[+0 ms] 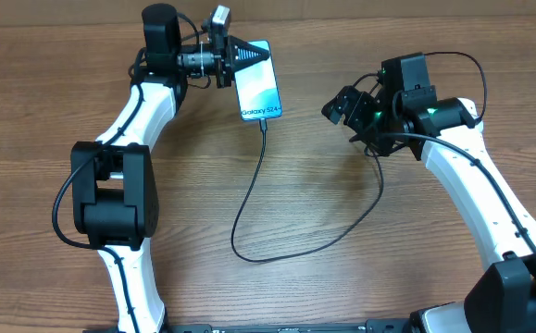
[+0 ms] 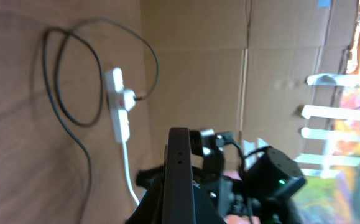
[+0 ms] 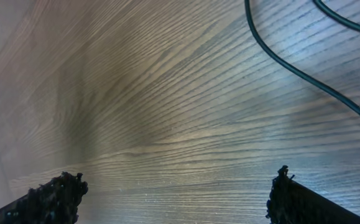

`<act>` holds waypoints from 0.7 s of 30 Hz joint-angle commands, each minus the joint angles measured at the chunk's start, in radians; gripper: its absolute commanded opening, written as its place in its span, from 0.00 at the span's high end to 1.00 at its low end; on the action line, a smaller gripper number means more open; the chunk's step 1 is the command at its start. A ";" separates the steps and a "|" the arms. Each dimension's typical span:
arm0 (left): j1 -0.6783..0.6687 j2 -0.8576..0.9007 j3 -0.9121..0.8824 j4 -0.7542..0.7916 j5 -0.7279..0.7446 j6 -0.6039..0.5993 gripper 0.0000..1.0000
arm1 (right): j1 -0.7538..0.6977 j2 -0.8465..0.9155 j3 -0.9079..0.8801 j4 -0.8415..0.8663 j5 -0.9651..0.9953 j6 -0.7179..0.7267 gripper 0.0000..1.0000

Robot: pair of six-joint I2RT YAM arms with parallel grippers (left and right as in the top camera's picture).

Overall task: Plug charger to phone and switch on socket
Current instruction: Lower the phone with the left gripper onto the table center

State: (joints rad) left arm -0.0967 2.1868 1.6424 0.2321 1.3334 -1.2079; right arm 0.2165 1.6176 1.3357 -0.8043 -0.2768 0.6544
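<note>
Left claw (image 1: 245, 55) is clenched on the upper edge of the one slim, cyan-screened smartphone (image 1: 259, 81), at the far side of the wooden table (image 1: 342, 268). One thin black charger cable (image 1: 249, 199) meets the phone's lower end. Right claw (image 1: 334, 109) hangs released, empty. One white power strip (image 2: 119, 106) lies well apart.

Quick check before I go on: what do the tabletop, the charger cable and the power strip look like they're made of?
Tabletop: wood or wood-look laminate, matte; brown grain lines run across it.
Charger cable: black, likely a rubber or plastic sheath, lying in loose curves, so flexible.
Power strip: white, probably moulded plastic, smooth; too blurred to say more.
</note>
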 commanded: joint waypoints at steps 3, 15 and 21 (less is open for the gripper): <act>0.002 0.001 0.015 -0.217 -0.120 0.194 0.96 | -0.004 -0.024 0.010 0.002 0.011 -0.024 0.02; -0.032 0.001 0.015 -0.618 -0.328 0.566 0.96 | -0.004 -0.024 0.010 0.006 0.011 -0.035 0.03; -0.053 0.001 0.015 -0.674 -0.344 0.649 0.96 | -0.004 -0.024 0.010 0.010 0.011 -0.035 0.02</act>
State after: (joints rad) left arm -0.1322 2.1933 1.6432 -0.4301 0.9993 -0.6491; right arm 0.2165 1.6176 1.3357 -0.8028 -0.2733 0.6281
